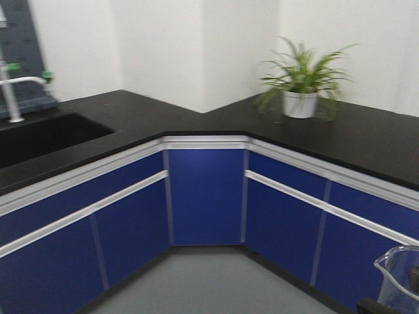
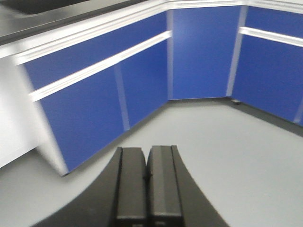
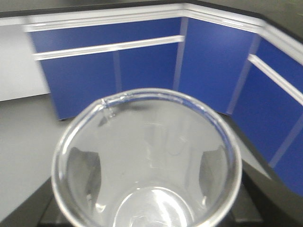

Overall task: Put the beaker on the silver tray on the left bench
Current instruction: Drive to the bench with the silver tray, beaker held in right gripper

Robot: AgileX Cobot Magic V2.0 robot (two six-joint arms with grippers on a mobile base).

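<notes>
Right pincer [image 3: 149,182] clasps the beaker [image 3: 142,123]; left pincer [image 2: 147,182] closed.

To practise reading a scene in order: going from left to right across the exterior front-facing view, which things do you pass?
Black sink → blue corner cupboard door → potted plant → glass beaker, at the lower right edge.
</notes>
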